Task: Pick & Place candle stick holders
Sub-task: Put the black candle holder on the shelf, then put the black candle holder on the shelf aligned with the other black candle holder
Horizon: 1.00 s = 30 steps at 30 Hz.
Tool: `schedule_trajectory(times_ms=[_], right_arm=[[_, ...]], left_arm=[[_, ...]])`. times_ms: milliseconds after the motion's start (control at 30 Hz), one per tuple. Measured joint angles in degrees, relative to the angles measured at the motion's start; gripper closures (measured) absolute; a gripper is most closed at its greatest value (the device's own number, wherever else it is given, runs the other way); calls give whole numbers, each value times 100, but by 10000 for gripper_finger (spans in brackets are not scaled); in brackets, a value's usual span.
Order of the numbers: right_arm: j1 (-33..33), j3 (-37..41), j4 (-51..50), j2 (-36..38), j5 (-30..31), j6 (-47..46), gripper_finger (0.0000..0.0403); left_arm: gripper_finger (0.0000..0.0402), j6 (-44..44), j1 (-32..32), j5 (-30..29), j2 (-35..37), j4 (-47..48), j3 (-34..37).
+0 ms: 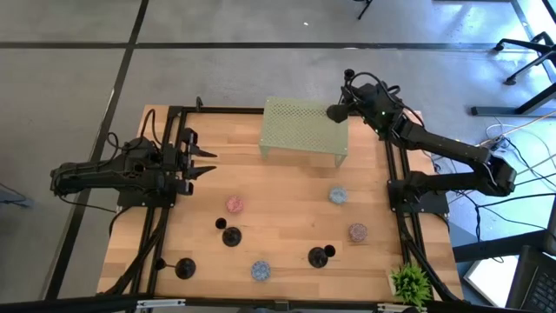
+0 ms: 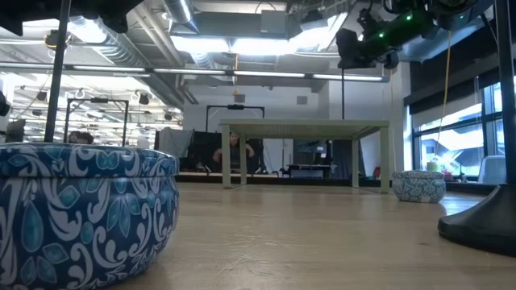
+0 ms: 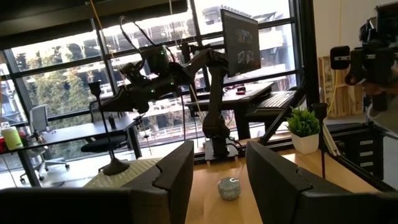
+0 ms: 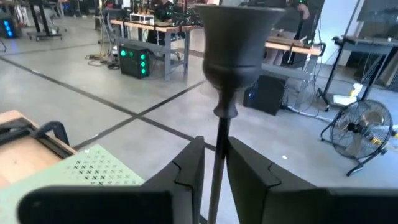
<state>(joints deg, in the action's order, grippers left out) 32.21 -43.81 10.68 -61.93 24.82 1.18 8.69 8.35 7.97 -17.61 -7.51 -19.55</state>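
No readable writing, right jaws (image 4: 214,165) opening around candle stick holder (image 4: 231,56) stem, left jaws (image 3: 219,168) part open

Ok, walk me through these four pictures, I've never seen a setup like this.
Two dark robot arms work at a wooden table. One picture looks down from above, one level across the tabletop, two from cameras on the wrists. The right gripper is opening around the thin stem of a black candle stick holder, at the corner of a green perforated rack. The left gripper waits open at the left edge. Three more black holders and four small patterned round pots stand on the wood, plus a green plant.
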Motion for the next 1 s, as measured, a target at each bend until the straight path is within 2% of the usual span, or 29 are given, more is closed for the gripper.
schedule_trajectory(times_ms=[500,800,900,1000], right_arm=[[-140,0,-339,109,9,273,214],[-991,-2,-1584,947,347,-122,195],[-1463,-2,-2054,1246,1,-546,194],[-1977,-2,-2525,1467,-773,-804,194]], left_arm=[[258,0,-1,0,1,0,1],[258,-58,0,0,0,2,0],[258,-61,1,0,-1,2,0],[258,-63,-1,-56,1,2,0]])
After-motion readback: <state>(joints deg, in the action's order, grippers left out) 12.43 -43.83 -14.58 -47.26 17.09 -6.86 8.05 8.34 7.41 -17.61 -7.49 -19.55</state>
